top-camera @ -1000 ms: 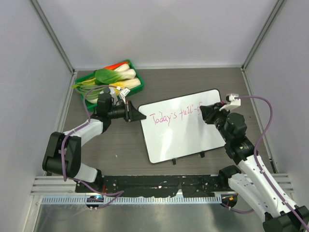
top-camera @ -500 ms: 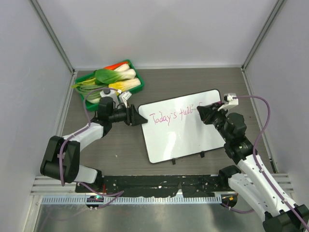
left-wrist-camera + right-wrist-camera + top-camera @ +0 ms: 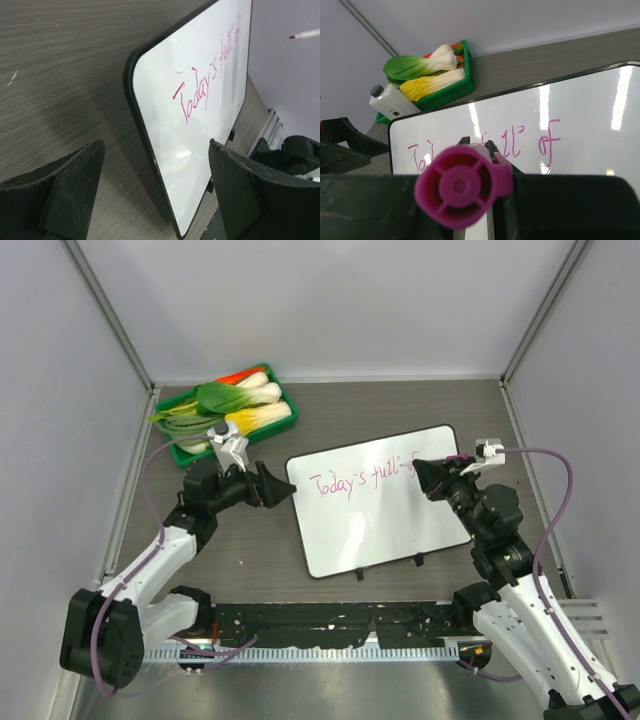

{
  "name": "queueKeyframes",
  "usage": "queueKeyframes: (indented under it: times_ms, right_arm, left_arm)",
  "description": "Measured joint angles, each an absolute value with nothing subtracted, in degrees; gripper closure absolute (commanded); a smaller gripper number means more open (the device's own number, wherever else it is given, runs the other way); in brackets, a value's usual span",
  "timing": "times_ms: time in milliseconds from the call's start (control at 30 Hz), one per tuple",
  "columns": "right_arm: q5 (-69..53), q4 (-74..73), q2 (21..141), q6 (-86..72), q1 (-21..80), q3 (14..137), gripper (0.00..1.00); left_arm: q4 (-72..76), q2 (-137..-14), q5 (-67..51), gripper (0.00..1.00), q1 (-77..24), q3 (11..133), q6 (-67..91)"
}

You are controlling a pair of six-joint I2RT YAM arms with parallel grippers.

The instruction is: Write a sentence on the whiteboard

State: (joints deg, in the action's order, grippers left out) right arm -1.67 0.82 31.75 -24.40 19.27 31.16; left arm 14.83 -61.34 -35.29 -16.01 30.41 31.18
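Note:
The whiteboard (image 3: 380,525) lies in the middle of the table, and the left wrist view shows its near-left corner (image 3: 165,165). The sentence (image 3: 362,480) reads "Today's full of" in pink script, also seen in the wrist views (image 3: 200,95) (image 3: 547,145). My right gripper (image 3: 421,473) hangs over the board's upper right, shut on a pink marker (image 3: 462,190) whose tip (image 3: 304,35) points at the board. My left gripper (image 3: 287,490) stands open just off the board's left corner, holding nothing, its jaws wide apart (image 3: 156,150).
A green tray (image 3: 287,390) of bok choy and other toy vegetables (image 3: 235,400) sits at the back left, behind the left arm. Grey walls close in both sides and the back. A black rail runs along the near edge.
My left gripper has opened, let go of the board's left corner and drawn back to the left. The right gripper has barely moved.

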Motion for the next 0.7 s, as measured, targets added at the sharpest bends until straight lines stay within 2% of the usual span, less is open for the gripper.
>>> queueKeyframes:
  times_ms: [167,433,700]
  right_arm:
    - [-2.0,0.8,31.6,-25.5,19.3,30.9,0.99]
    - [-3.4,0.8,32.7,-26.8,19.3,30.8,0.99]
    - [-5.2,0.9,34.7,-27.5,19.3,29.6,0.99]
  left_arm:
    - [10.7,-54.8,-30.6,0.09,-16.0,27.4,34.6]
    - [5.4,-49.3,-30.0,0.06,-16.0,26.3,37.1]
    - [7.1,-51.5,-33.0,0.08,-16.0,23.2,39.9]
